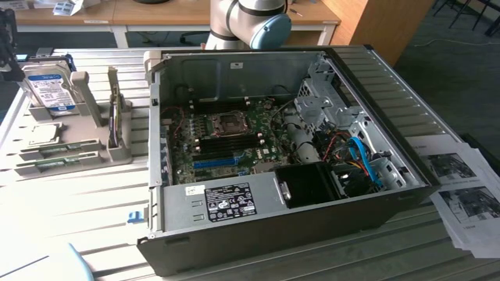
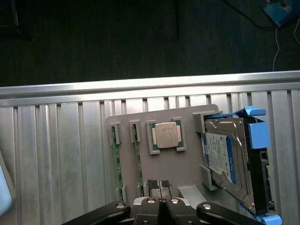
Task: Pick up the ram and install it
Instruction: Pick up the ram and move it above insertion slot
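Ram (image 2: 137, 157) has not been picked up: it stands on edge in a slot of the grey holder (image 2: 187, 123), with a second, identical green stick (image 2: 116, 161) in the slot just beside it. The holder lies on the slatted metal counter (image 2: 61, 140) and also carries a processor (image 2: 167, 136) in a shallow recess and a hard drive (image 2: 225, 157) with a blue-white label. In the exterior view the holder sits at that view's left, apart from the open computer case (image 1: 390, 193), whose motherboard (image 1: 226, 140) is bare of memory in its dark slots.

The gripper (image 2: 158, 185) hangs over the holder's near edge, closer to the stick by the processor than to the other. Its fingers (image 2: 151, 184) are pressed together and hold nothing.

By my reading, the step in hand is the approach to the pick. A grasp calls for the fingers to part, straddle the thin board across its faces and stay clear of its neighbour, since the two sticks stand close. I cannot tell which of the two is the target.
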